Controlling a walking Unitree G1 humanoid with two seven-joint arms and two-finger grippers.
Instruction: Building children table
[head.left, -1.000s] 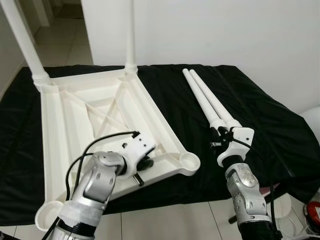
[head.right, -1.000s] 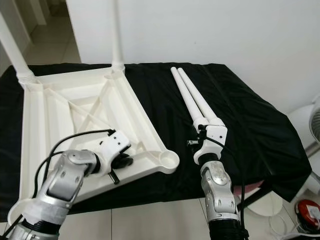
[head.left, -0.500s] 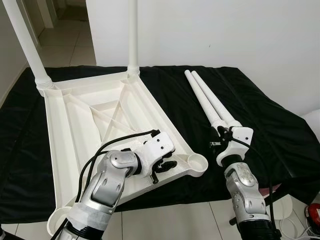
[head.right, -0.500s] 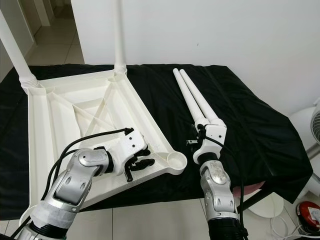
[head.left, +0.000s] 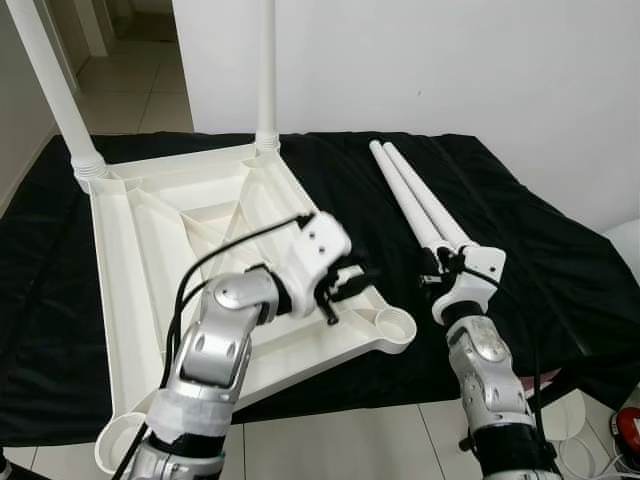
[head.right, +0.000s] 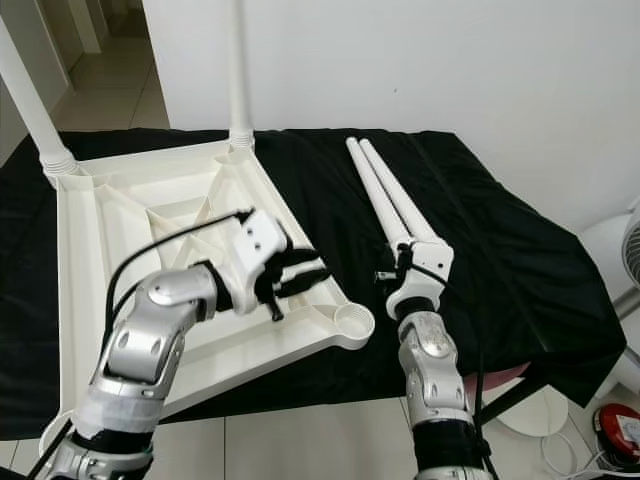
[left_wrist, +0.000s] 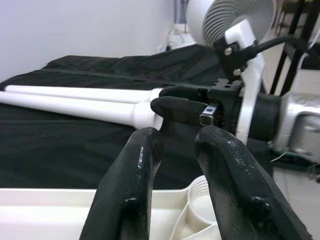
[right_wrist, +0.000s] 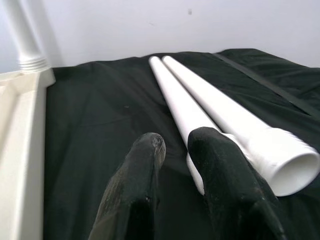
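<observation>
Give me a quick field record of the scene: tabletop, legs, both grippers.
tabletop: white plastic children's tabletop, upside down on the black cloth
fitted legs: two white plastic legs upright in the far corner sockets
empty socket: round corner socket at the near right corner
loose legs: two white plastic tubes lying side by side on the cloth, touching
left gripper: above the tabletop's near right edge, fingers a little apart, holding nothing
right gripper: at the near ends of the loose tubes, fingers slightly apart, no tube between them
</observation>
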